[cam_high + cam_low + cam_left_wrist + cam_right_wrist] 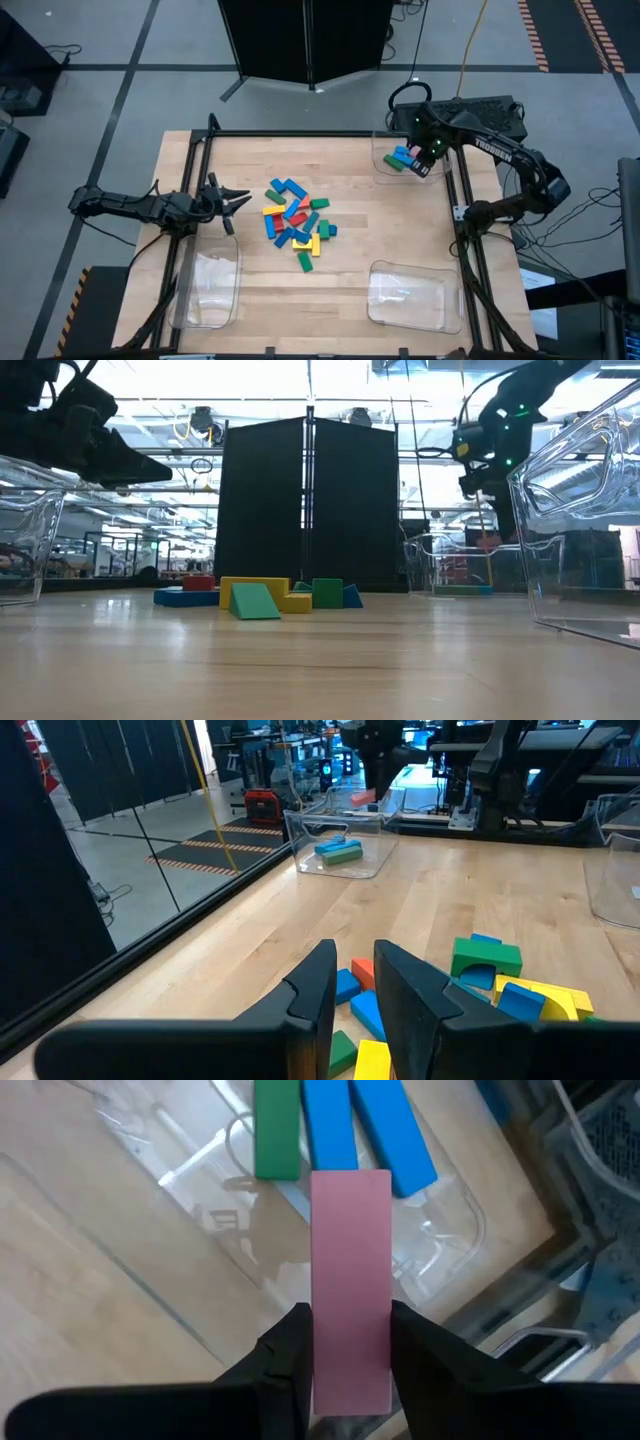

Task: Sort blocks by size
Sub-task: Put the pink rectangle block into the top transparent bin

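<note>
Dark fingers of the left gripper (240, 198) stand narrowly apart with nothing between them, at the left of the high view, pointing toward the heap of blocks (296, 224) at the table's centre. Just ahead of them lie blue, red, green and yellow bricks, apart from the tips. At the upper right, the right gripper (432, 152) hangs over a clear tray (382, 165), fingers clamped on a long pink block (350, 1280). Below it lie one green and two blue blocks.
</note>
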`<move>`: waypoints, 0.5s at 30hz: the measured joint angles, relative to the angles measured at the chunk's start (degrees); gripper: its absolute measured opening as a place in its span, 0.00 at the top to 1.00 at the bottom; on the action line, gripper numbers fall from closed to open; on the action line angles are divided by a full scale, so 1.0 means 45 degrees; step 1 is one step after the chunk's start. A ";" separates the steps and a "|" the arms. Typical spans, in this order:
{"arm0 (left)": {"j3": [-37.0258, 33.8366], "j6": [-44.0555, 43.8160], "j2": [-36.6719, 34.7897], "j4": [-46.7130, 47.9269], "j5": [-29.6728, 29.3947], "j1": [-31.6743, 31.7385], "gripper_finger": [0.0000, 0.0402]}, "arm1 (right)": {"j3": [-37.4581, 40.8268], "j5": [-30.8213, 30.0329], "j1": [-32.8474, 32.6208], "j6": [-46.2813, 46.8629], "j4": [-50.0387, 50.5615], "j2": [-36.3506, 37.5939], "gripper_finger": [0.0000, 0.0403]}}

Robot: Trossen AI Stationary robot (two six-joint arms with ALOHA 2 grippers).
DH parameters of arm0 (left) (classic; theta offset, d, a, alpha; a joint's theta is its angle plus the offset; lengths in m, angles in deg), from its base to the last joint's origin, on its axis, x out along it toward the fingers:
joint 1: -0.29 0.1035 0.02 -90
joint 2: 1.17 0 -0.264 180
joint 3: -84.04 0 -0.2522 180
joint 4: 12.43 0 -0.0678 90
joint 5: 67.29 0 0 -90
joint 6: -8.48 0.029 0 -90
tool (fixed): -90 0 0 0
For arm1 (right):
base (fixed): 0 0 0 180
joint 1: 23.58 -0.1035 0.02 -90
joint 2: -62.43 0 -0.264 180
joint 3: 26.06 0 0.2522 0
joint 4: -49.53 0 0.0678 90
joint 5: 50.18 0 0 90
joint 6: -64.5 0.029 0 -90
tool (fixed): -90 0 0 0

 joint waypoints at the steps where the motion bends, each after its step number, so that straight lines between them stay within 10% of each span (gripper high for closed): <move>1: 0.0000 -0.0001 -0.0004 -0.0003 0.0000 0.0000 0.81 | 0.0052 0.0001 0.0076 -0.0012 -0.0038 0.0000 0.76; 15: 0.0000 0.0004 0.0000 -0.0004 -0.0005 0.0001 0.81 | 0.1017 0.0318 0.0405 -0.0595 -0.0858 -0.0010 0.71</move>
